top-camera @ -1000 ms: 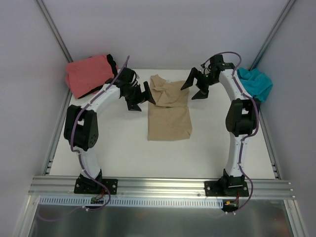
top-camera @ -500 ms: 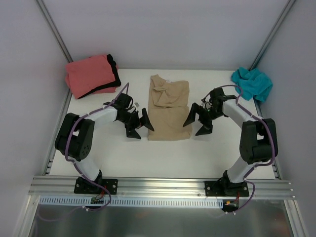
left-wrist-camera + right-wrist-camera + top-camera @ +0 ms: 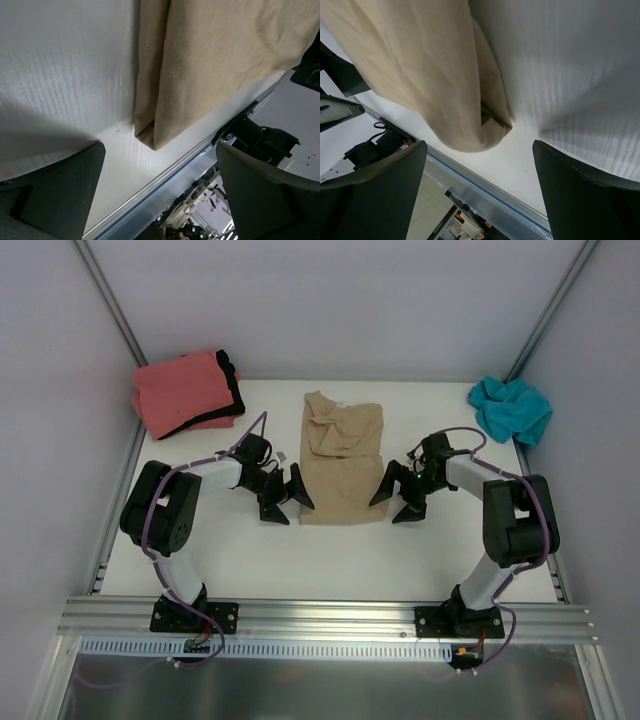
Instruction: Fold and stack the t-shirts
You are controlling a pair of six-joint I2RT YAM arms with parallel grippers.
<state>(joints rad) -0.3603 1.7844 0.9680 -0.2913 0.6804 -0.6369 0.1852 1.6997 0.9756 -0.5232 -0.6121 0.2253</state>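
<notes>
- Far left corner: the pink shirt [image 3: 180, 392] lies folded, with the black shirt [image 3: 233, 388] showing as a dark edge along its right and near sides. You can take these two as done and as the start of the stack, though which lies on top is hard to tell.
- Your left hand [image 3: 288, 502] sits low on the bench [image 3: 250, 555], jaws spread wide and holding nothing, just beside the tan shirt's near left corner.
- Middle: the tan shirt [image 3: 343, 462] lies flat as a long narrow strip, its sides turned in and the far end rumpled. It looks only half folded: it needs a fold end to end, then a move to the stack.
- Your right hand [image 3: 395, 500] mirrors the left, wide open and empty, at the near right corner.
- Far right corner: the teal shirt [image 3: 512, 408] is a crumpled heap, not yet folded.
</notes>
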